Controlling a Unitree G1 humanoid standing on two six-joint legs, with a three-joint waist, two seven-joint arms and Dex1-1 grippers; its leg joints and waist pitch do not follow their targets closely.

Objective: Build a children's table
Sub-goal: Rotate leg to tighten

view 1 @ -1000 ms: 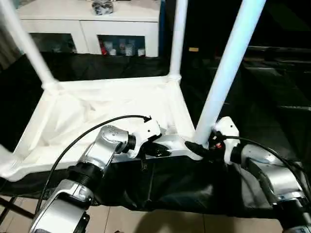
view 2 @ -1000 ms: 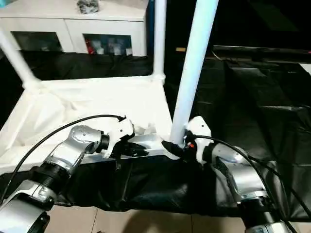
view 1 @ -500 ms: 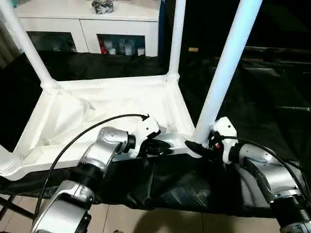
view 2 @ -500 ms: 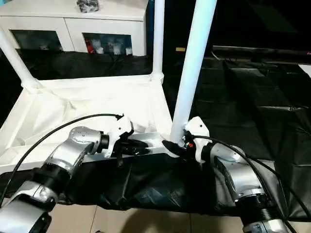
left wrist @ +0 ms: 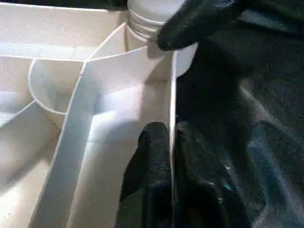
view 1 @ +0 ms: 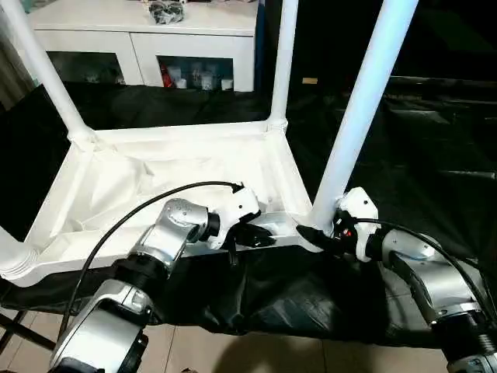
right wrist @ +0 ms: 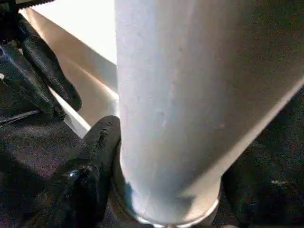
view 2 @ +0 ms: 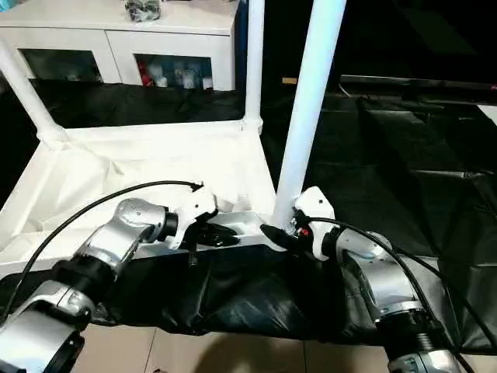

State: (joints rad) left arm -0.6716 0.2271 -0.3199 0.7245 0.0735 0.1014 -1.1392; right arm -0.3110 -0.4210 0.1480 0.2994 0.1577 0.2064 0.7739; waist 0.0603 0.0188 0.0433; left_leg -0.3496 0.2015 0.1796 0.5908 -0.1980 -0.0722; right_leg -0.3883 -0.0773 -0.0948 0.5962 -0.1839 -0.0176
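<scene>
The white children's table lies upside down on the black sheet, its legs pointing up. My left gripper is shut on the near rim; the left wrist view shows its fingers pinching that thin wall. My right gripper is shut around the base of the near right leg, just above its corner socket. In the right wrist view one finger presses against that leg. The far right leg and far left leg stand in their sockets. The near left socket sits at the picture edge.
The black-sheeted folding table stretches to the right and behind. A white cabinet with glass doors stands at the back. The sheet hangs over the near table edge, with tiled floor below.
Both grippers keep their holds. The view has shifted slightly; the table and its legs stand much as before.
</scene>
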